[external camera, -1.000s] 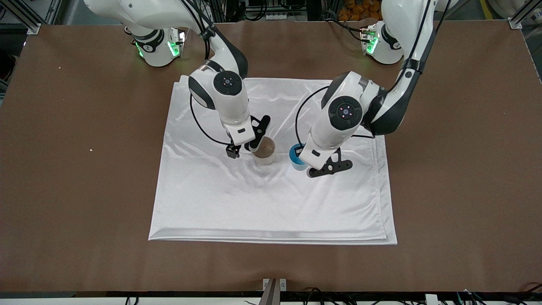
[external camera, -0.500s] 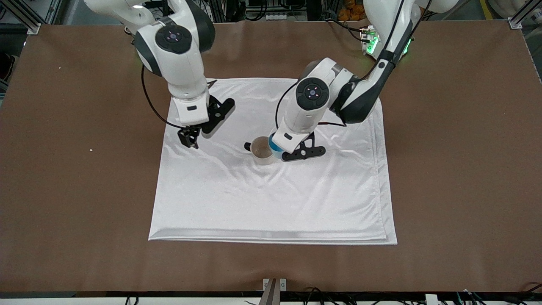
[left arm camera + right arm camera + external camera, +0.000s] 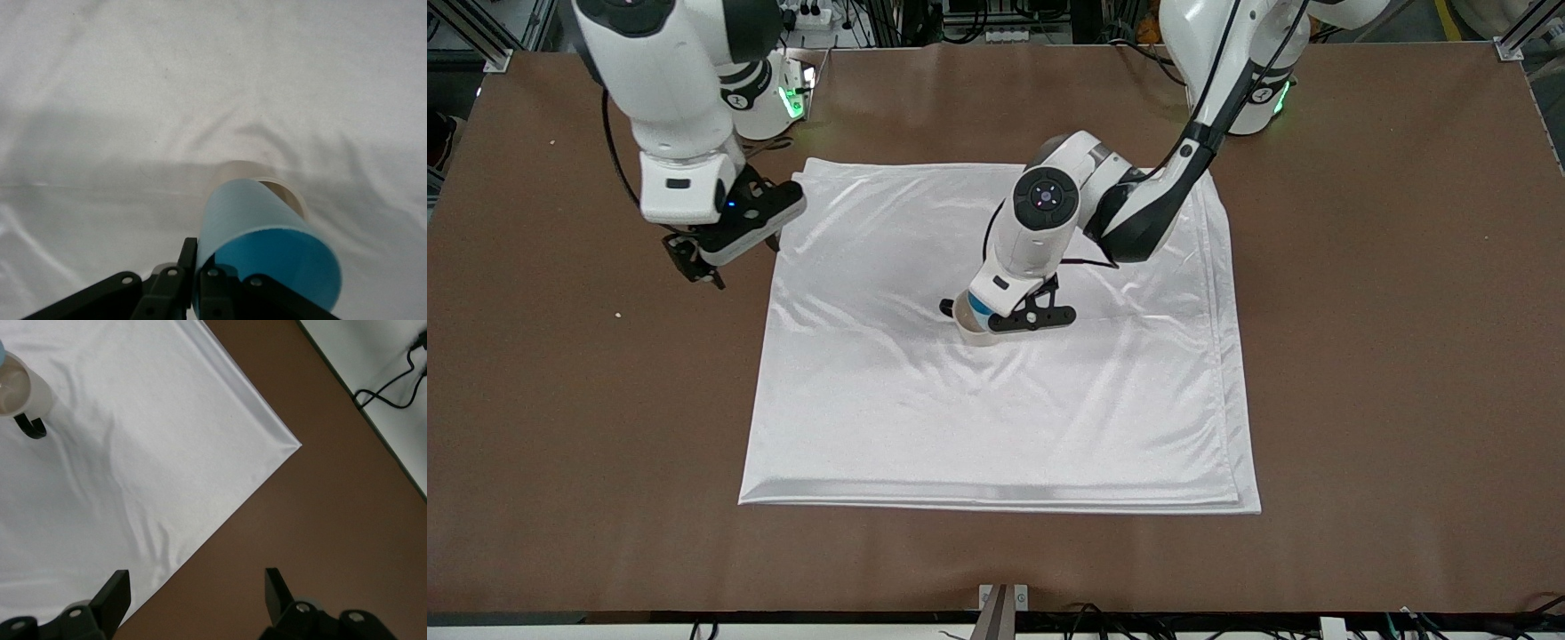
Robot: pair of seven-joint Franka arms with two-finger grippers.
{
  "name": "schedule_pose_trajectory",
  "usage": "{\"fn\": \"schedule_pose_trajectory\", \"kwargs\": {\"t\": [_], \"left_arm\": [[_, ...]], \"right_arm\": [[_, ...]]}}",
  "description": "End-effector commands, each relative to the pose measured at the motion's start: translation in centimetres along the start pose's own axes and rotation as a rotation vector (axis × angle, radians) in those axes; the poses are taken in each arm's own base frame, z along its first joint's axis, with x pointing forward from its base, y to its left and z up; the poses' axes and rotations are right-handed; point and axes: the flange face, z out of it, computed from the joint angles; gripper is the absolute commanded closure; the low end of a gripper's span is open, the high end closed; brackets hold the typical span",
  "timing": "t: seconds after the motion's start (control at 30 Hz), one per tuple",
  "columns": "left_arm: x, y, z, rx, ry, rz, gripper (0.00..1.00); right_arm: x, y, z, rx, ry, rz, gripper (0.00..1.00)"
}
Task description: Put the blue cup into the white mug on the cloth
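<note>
The white mug (image 3: 978,335) stands on the cloth (image 3: 996,427), its black handle (image 3: 946,308) toward the right arm's end. My left gripper (image 3: 985,313) is shut on the rim of the blue cup (image 3: 979,307) and holds it tilted right over the mug. In the left wrist view the blue cup (image 3: 267,247) has its base at the mouth of the mug (image 3: 288,191), with one wall pinched in my left gripper (image 3: 198,273). My right gripper (image 3: 694,262) is open and empty over the bare table beside the cloth's corner.
The brown table (image 3: 1360,356) lies bare all round the cloth. The right wrist view shows the cloth's corner (image 3: 287,443), the mug (image 3: 20,387) farther off, and my open right gripper (image 3: 197,587) over the cloth's edge.
My left gripper has carried the blue cup from beside the mug to right over it. My right arm has drawn back off the cloth toward its own end of the table.
</note>
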Motion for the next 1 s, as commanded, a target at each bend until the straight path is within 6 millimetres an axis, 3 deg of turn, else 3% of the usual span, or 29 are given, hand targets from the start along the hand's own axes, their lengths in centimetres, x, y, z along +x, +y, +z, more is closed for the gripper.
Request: {"fn": "schedule_pose_trajectory", "kwargs": {"t": [0.0, 0.2, 0.47, 0.6, 0.97], "left_arm": [[-0.6, 1.1, 0.0, -0.015, 0.026, -0.002, 1.0], [-1.4, 2.3, 2.3, -0.028, 0.039, -0.005, 1.0], [-1.7, 2.5, 3.9, -0.018, 0.037, -0.006, 1.0], [-1.5, 2.3, 4.7, -0.01, 0.033, -0.008, 1.0], [-1.1, 2.0, 6.1, -0.008, 0.036, -0.01, 0.97]], "right_arm": [[-2.7, 2.8, -0.1, 0.031, -0.006, 0.102, 0.08], [-5.4, 6.7, 0.4, 0.059, -0.025, 0.225, 0.0], [-6.5, 8.2, 0.4, 0.079, -0.048, 0.387, 0.0], [-7.5, 10.1, -0.5, 0.118, -0.046, 0.527, 0.0], [-9.7, 13.0, -0.2, 0.142, -0.057, 0.779, 0.0]]}}
